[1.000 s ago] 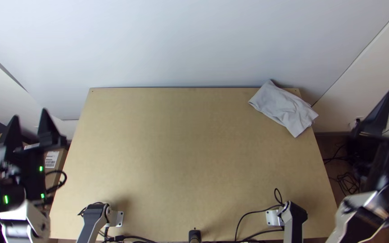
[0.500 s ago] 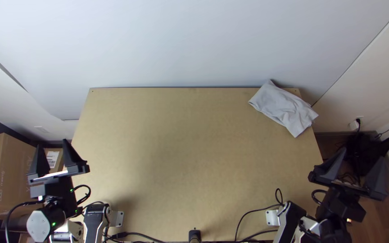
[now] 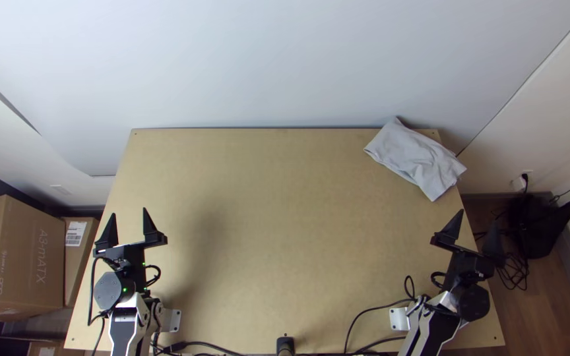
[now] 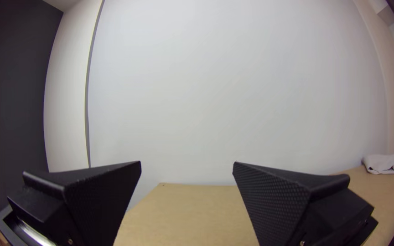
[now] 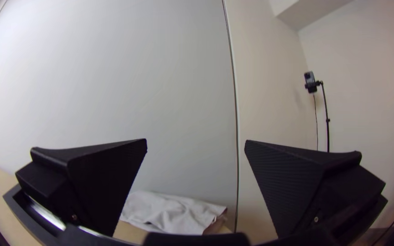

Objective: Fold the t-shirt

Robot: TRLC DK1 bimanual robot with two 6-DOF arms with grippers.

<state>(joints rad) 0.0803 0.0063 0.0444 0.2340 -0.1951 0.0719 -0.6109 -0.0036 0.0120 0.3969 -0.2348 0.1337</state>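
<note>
Left gripper (image 3: 128, 212) and right gripper (image 3: 477, 217) both have their fingers spread wide. T-shirt (image 3: 413, 157) is kinda rumpled at the surface's (image 3: 265, 231) far right corner. Cardboard box (image 3: 18, 257) off the left edge has lettering on it.

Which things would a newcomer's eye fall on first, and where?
Probably the rumpled pale grey cloth at the far right corner of the light wooden table. Next, the black left gripper and black right gripper, both open with wedge-shaped fingers, near the table's left and right edges.
</note>
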